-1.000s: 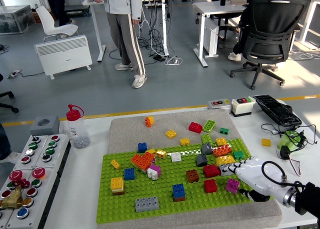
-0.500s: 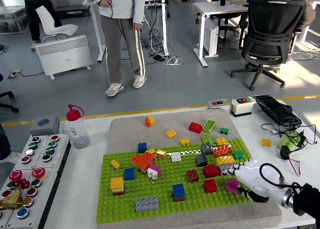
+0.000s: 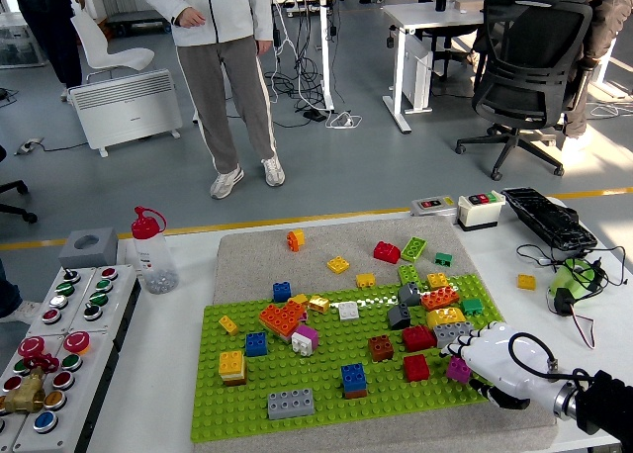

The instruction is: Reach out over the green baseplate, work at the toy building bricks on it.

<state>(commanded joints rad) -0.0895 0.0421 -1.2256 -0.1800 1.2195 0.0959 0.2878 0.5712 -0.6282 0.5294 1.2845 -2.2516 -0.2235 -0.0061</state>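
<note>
Right hand at the magenta brick, lower right of the studded green baseplate.

We see the green baseplate, a flat plastic sheet covered with small round studs, lying on a grey felt-like mat in the middle of the frame. Many glossy blocky bricks are scattered on it: a grey brick at the lower left, a blue brick in the lower middle, a red brick to its right. The right hand, smooth white shell with black joints, comes from the lower right; its fingers are about half open around a magenta brick, touching it, though we cannot tell if it really grips. Compared with one second ago, the hand has moved a little left and lower. The person at the top has stepped left.
</note>
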